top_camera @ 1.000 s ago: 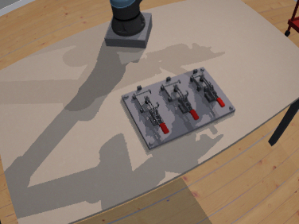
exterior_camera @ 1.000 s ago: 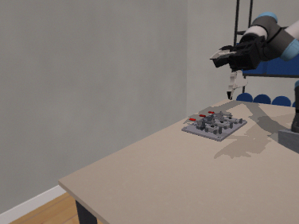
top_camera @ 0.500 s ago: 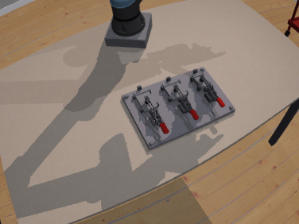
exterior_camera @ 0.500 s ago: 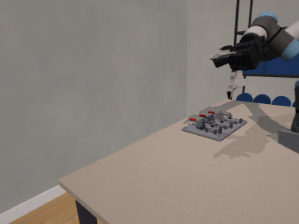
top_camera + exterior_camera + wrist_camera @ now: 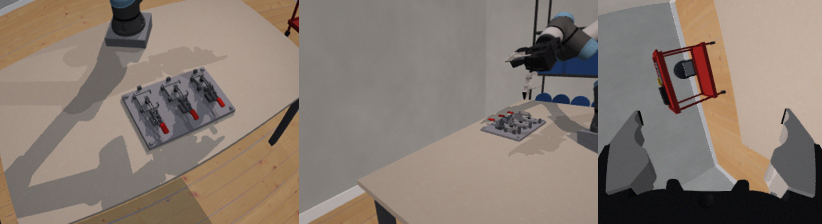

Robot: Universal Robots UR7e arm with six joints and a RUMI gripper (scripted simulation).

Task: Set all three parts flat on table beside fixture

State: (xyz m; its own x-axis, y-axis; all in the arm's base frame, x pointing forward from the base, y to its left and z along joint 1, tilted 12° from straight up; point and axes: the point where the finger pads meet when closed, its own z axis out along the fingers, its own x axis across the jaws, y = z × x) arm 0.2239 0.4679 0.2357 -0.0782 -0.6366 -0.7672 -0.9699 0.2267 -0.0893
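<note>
The fixture, a grey plate [image 5: 178, 129] [image 5: 498, 133], lies on the table. It carries three dark toggle clamps in a row, with a left red handle [image 5: 164, 128], a middle red handle [image 5: 194, 114] and a right red handle [image 5: 220, 102]. The handles point towards the near table edge in the top view. The parts are too small and dark to tell from the clamps. My gripper [image 5: 711, 110] is open, with nothing between its jaws. In the exterior view it is high above the table, pointing sideways. The wrist view does not show the fixture.
The table [image 5: 60, 151] [image 5: 458, 171] [image 5: 768, 60] reaches out around the fixture. The robot's base block [image 5: 129, 37] stands behind the fixture in the top view. A red cart [image 5: 705, 70] stands on the floor beyond the table. Arm shadows fall across the table.
</note>
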